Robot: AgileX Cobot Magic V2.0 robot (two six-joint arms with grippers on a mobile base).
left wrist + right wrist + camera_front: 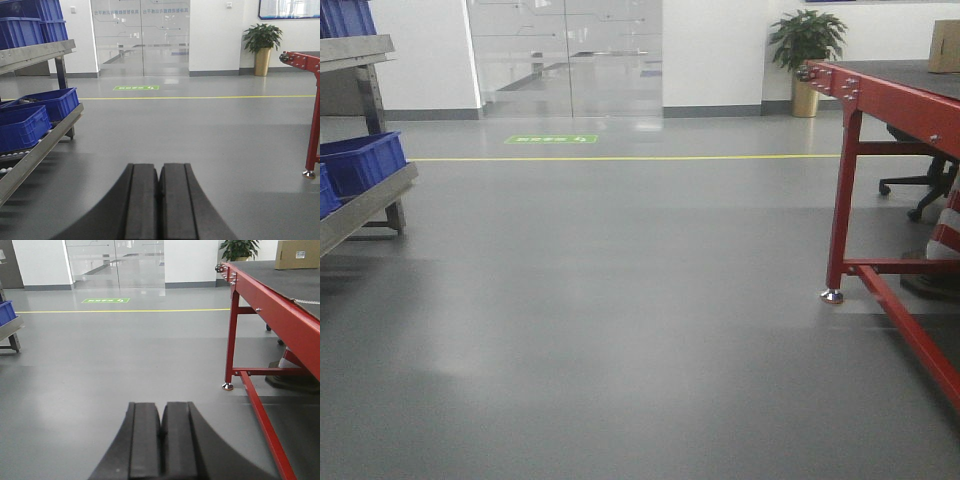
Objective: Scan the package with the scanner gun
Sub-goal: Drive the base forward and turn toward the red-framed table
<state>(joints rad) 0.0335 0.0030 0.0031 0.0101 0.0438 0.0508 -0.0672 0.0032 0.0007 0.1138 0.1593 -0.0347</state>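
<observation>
Over the grey floor, left hand [160, 174]: we see its two black pads [142, 205] pressed flat together with nothing between them, hanging low above the floor [210, 135].
Right hand [162, 414]: we find the same here, the pads closed against each other and gripping nothing, above the floor just left of the counter's lower rail.
Counter [260, 299]: a red steel frame with a dark top, standing to the right of the right hand; we see one metal foot [227, 386] resting on the floor.
Package [297, 255]: a plain tan cardboard box with a small white label [300, 254] on the side facing us. It stands upright on the counter top at its far end, away from the red left edge and well apart from both hands. In the front view we catch only a strip of it at the right border.
Rack [42, 147]: a sloped metal rack to the left of the left hand, carrying blue crates [22, 127].
Far wall: we make out glass doors [140, 35] and a potted plant [262, 37] just beyond the counter's far end.
Floor marks: a yellow line [200, 97] runs across the floor, with a green sign [136, 88] just behind it.
Chair base [910, 185]: black and wheeled, under the counter.
</observation>
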